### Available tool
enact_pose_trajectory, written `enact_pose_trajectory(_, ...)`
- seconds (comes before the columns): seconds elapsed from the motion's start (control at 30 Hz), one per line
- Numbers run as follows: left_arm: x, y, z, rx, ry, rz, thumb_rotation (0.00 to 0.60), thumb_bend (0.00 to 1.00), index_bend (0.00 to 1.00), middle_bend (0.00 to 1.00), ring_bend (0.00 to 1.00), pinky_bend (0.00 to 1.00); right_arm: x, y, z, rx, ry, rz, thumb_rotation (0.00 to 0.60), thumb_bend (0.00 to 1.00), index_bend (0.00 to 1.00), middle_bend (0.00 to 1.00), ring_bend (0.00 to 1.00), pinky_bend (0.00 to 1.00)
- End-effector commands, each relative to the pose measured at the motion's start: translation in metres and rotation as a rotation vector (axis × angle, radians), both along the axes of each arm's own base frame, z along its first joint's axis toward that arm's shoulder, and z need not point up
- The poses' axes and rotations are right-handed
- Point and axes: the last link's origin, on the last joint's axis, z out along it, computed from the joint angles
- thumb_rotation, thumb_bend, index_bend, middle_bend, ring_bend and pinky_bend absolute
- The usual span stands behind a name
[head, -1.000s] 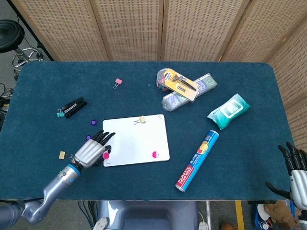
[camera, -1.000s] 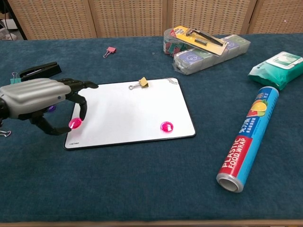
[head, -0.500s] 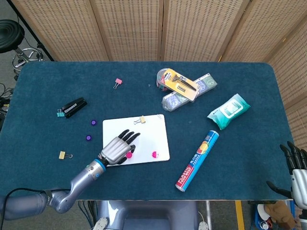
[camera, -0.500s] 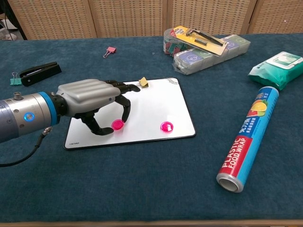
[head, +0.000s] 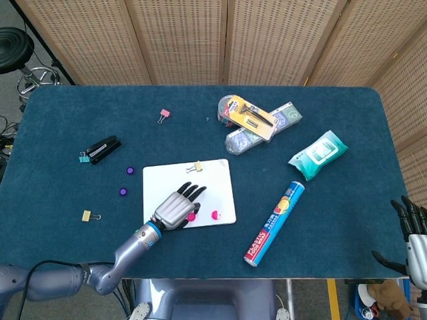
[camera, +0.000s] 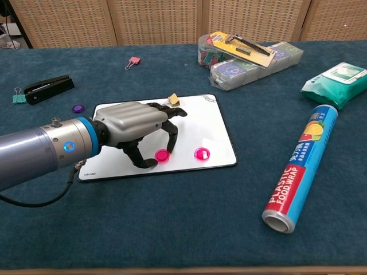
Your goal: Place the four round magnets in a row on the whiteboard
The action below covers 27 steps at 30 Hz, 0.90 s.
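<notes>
The whiteboard [head: 215,185] [camera: 200,123] lies flat near the table's front. My left hand [head: 177,208] [camera: 135,123] reaches over it and pinches a pink round magnet [head: 191,217] [camera: 162,155] between thumb and a fingertip, down at the board's surface. A second pink magnet [head: 215,215] [camera: 201,153] sits on the board a short way to its right. Two purple magnets [head: 129,170] [head: 123,191] lie on the cloth left of the board; one purple magnet [camera: 77,107] shows in the chest view. My right hand [head: 413,233] hangs off the table's front right, fingers apart, holding nothing.
A yellow binder clip [head: 195,167] [camera: 174,99] sits on the board's far edge. A black stapler [head: 102,149] and small clips lie to the left. A plastic-wrap roll [head: 274,223] [camera: 301,166], wipes pack [head: 319,153] and stacked boxes [head: 257,123] fill the right side.
My left hand has carried the pink magnet from the board's left edge rightward along its front, close to the other pink magnet. The right hand has hardly moved.
</notes>
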Motion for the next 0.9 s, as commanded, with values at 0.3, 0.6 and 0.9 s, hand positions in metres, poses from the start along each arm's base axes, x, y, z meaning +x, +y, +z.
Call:
enact_pose_trajectory(0.3,0.0105,0.0012,-0.0110,0.007,0.002,0.003,0.600,0.35,0.57,0.00,0.00,0.00,-0.0008,-0.0004,0.0016,-0.004,-0.004,-0.003,0.600,0.00,0.00,0.00,0.00,0.00)
enact_pose_trajectory(0.6,0.0122,-0.0010,-0.0129,-0.003,0.000,0.011,0.600,0.34,0.57,0.00,0.00,0.00,-0.0009,-0.0003,0.0030,-0.006,-0.009,-0.002,0.600,0.00,0.00,0.00,0.00,0.00)
enact_pose_trajectory(0.9,0.0133,-0.0011,-0.0094,0.009,0.010,0.015,0.600,0.33,0.48,0.00,0.00,0.00,-0.0003,0.0000,0.0031,-0.006,-0.011,0.000,0.600,0.00,0.00,0.00,0.00,0.00)
